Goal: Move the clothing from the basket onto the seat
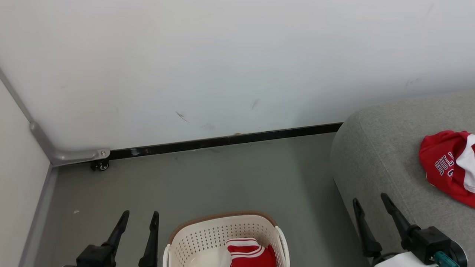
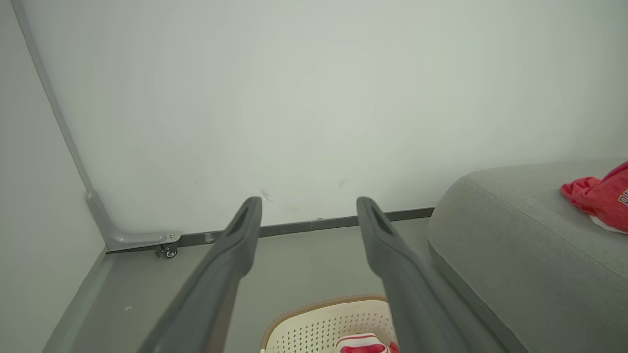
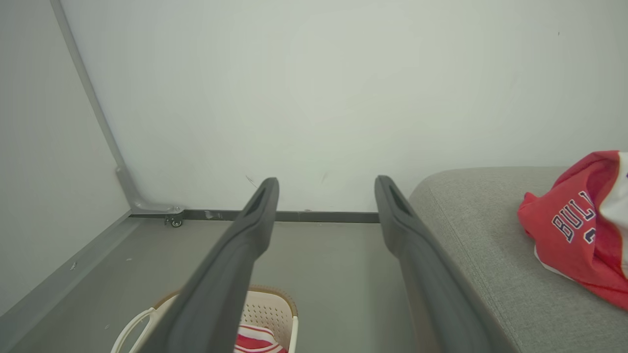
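Note:
A cream perforated basket (image 1: 207, 231) with a brown rim stands on the floor at the bottom middle, and red clothing with white stripes (image 1: 249, 252) lies inside it. A second red garment with lettering (image 1: 447, 167) rests on the grey seat (image 1: 374, 163) at the right. My left gripper (image 1: 140, 218) is open and empty, left of the basket. My right gripper (image 1: 371, 203) is open and empty, over the seat's front corner. The wrist views show the basket (image 2: 319, 323) (image 3: 267, 306), the striped clothing (image 2: 363, 343) (image 3: 255, 338), the seat (image 2: 515, 235) (image 3: 471, 215) and the lettered garment (image 2: 601, 198) (image 3: 574, 225).
A white wall (image 1: 222, 63) with a black skirting strip (image 1: 230, 140) closes the far side. A metal bracket with a small caster (image 1: 100, 165) sits in the left corner beside a side panel (image 1: 18, 178). Grey floor (image 1: 222, 178) lies between basket and wall.

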Robot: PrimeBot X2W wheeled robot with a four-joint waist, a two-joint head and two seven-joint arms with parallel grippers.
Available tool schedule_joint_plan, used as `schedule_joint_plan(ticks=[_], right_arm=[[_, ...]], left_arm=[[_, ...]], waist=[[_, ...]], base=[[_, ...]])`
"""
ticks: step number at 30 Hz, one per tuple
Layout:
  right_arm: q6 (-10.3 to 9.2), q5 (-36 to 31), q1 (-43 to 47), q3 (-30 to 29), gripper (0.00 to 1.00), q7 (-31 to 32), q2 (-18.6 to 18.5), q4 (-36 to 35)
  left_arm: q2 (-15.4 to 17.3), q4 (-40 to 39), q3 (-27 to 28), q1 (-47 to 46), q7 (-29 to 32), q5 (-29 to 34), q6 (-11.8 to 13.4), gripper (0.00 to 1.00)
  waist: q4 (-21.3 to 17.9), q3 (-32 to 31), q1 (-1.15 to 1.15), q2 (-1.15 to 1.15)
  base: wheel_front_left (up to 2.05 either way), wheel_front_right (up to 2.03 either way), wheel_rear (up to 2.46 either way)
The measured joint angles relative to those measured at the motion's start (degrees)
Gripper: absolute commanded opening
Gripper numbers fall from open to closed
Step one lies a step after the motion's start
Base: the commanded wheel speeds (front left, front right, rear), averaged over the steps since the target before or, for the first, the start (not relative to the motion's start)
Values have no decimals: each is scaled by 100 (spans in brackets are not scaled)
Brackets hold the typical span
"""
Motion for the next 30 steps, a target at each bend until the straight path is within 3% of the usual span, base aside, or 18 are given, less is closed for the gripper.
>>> schedule_joint_plan(ticks=[30], right_arm=[[0,97,200,21,100,170,2,-436]], left_arm=[[-79,-12,114,26,-1,201,-103,100]], waist=[[7,158,0,0]], base=[[0,0,0]])
